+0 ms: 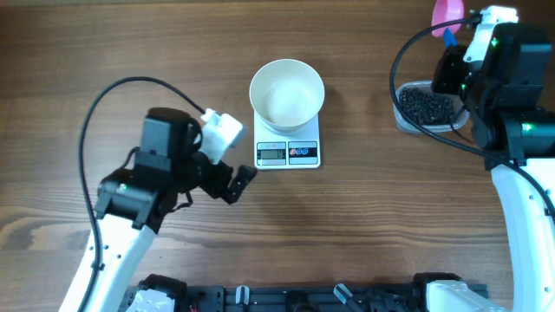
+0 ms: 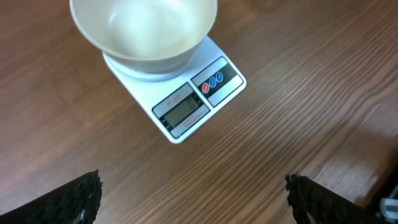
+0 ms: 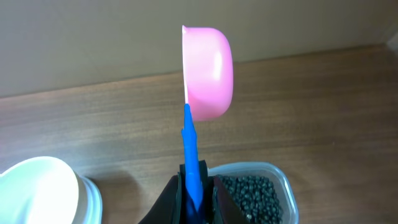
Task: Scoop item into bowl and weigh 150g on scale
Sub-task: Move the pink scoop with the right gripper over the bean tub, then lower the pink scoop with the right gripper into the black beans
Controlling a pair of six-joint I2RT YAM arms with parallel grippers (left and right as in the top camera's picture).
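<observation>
One wood-grain table [image 1: 364, 217], beige wall [image 3: 93, 43] behind; left pincer [image 1: 238, 184] apart, right pincer [image 3: 194, 193] clamped on scoop [image 3: 208, 71].

Brown wood-grain table [image 1: 364, 217], white scale [image 1: 288, 154] near its middle, clear plastic tub [image 1: 401, 120] well apart to the right.

White arm links [image 1: 523, 227], black joints [image 1: 165, 139], looping black cables [image 1: 85, 130], green lights [image 1: 496, 40].

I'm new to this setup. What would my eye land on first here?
The pink scoop stands out, clamped by its blue handle in the right pincer, near the tub of black beans on the right. At centre, an empty white bowl sits on the scale.
</observation>
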